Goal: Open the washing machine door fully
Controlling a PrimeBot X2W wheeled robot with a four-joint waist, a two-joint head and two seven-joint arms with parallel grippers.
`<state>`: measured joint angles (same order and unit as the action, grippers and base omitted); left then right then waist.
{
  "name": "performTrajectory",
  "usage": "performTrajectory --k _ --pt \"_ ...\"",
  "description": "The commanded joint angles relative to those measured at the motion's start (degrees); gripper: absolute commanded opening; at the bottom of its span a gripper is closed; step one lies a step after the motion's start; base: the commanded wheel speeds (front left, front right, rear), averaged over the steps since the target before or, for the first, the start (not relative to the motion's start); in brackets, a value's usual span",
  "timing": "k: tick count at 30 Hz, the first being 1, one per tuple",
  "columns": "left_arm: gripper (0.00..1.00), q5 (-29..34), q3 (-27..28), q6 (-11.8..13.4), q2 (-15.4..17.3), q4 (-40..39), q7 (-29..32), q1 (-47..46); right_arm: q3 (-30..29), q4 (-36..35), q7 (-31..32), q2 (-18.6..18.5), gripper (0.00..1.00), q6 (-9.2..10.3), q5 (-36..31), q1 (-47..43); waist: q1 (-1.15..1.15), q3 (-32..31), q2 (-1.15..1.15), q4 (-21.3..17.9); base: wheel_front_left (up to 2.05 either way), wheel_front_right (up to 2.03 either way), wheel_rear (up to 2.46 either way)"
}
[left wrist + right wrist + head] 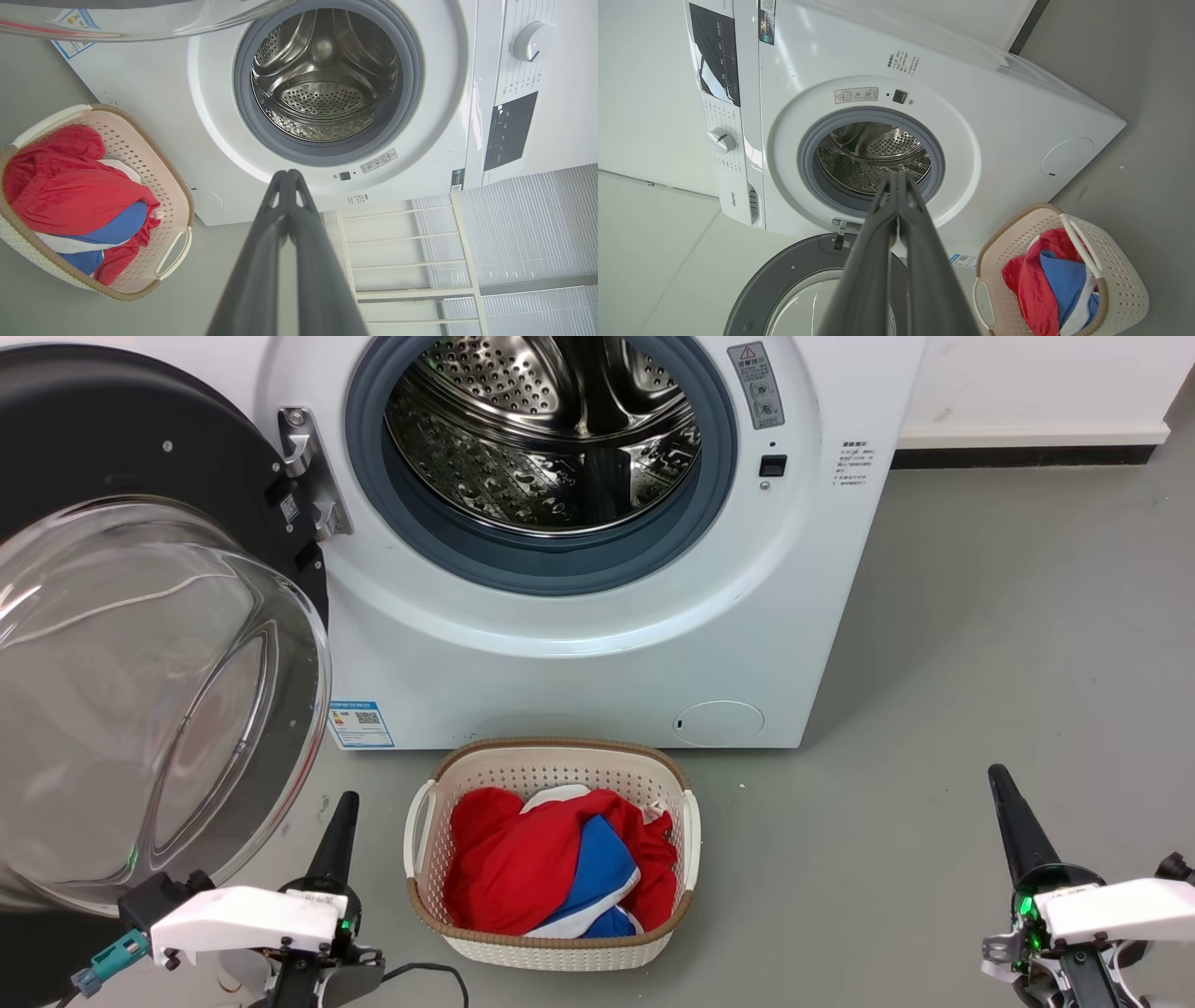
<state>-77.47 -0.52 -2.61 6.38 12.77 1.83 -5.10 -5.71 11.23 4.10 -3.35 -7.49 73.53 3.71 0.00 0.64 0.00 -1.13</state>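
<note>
1. Though the washing machine door already stands swung out on its hinge, we find it at the left of the head view, glass bowl bulging toward us, clear of the drum opening of the washing machine.
2. Our left gripper sits at lower left, just beside the bowl's lower right rim; its 2 fingers are pressed together on nothing.
3. Our right gripper, at lower right, is likewise closed and empty, well apart from the door.
4. We judge the door lies left of the left fingers, so any last push goes leftward with that nearer arm.
</note>
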Motion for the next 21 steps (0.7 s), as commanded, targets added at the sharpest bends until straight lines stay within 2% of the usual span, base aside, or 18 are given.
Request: performTrajectory --k 1,21 --pt "0.00 -1.41 0.70 -0.65 -0.24 -0.11 0.32 -1.14 -0.19 0.03 0.45 0.14 0.00 0.00 1.72 1.42 0.00 -0.02 0.00 0.05 0.00 0.00 0.00" --pt "0.00 -8.86 3.67 -3.03 -1.60 0.63 2.25 -1.17 -0.56 1.52 1.53 0.36 0.00 0.00 10.63 2.22 0.00 -0.23 0.00 0.56 0.00 0.00 0.00"
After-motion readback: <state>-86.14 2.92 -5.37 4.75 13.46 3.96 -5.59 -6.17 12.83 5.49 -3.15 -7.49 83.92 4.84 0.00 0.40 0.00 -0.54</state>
